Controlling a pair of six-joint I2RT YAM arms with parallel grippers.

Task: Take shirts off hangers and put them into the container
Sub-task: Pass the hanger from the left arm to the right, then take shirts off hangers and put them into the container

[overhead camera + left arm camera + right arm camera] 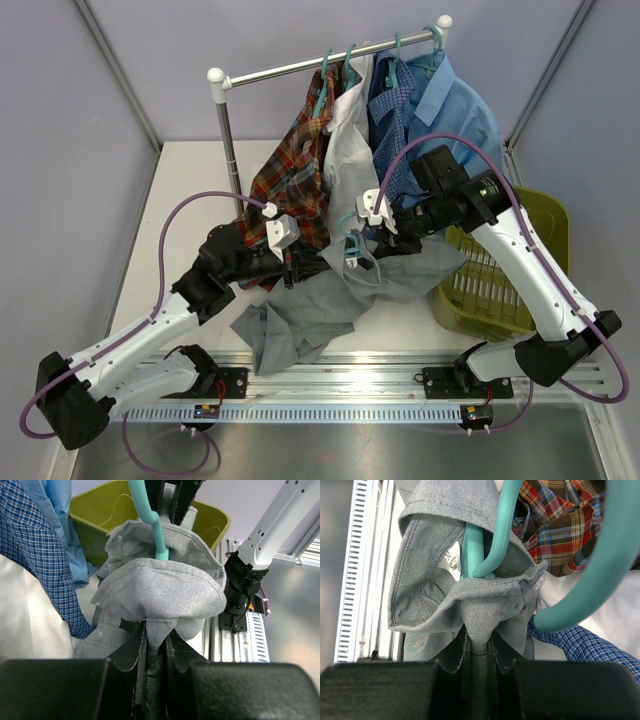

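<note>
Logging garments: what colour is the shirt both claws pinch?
Plain grey shirt, best in right wrist view.

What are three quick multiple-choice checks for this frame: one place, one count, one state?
1. The basket sits:
A) at the table's right side
B) at its far-left corner
C) at its near-left corner

2. Shirts hanging on the rail:
A) two
B) four
C) six

3. The grey shirt is:
A) in the basket
B) on the rail
C) pinched by both grippers

Key:
1 A: in the top view it stands at the right edge.
2 B: plaid, white, dark blue check, light blue.
3 C: the left gripper and the right gripper each clamp its cloth by the collar.
</note>
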